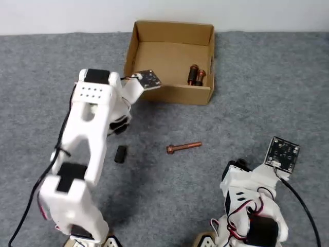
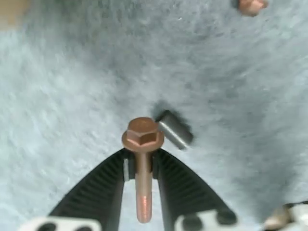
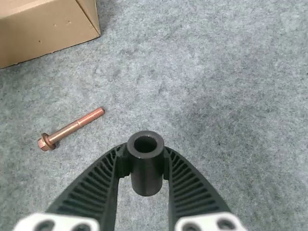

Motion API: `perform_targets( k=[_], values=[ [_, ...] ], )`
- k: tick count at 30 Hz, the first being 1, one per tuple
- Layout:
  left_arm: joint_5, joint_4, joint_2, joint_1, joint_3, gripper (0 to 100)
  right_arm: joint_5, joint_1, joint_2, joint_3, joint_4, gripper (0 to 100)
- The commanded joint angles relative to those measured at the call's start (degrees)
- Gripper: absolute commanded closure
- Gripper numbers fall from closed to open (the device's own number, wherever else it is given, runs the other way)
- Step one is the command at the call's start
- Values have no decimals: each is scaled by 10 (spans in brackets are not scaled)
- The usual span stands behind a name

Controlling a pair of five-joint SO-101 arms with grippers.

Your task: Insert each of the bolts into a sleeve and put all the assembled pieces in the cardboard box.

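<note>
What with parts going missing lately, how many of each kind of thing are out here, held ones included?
Loose bolts: 2 (carpet bolt; held bolt in left gripper)
Loose sleeves: 2 (carpet sleeve; held sleeve in right gripper)
Assembled pieces: 2, inside the cardboard box
Cardboard boxes: 1
Total: 7

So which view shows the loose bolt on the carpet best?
The right wrist view: the loose bolt lies whole and close, head and thread distinct. The high view shows it whole but small; the left wrist view catches its head at the frame edge.
</note>
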Motion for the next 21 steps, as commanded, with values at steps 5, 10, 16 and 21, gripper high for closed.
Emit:
perform_targets(
  k=[5,10,16,21],
  values=[
    [135,-20,-207,25,89,995,7,-26,-32,-8,-12,991],
    [241,-98,-302,31,176,995,8,-68,-73,-4,-14,991],
    [380,-222,-399,30,313,995,8,-95,-67,-5,-14,991],
    [441,-322,-495,30,415,995,18,-142,-67,-5,-14,991]
  ],
)
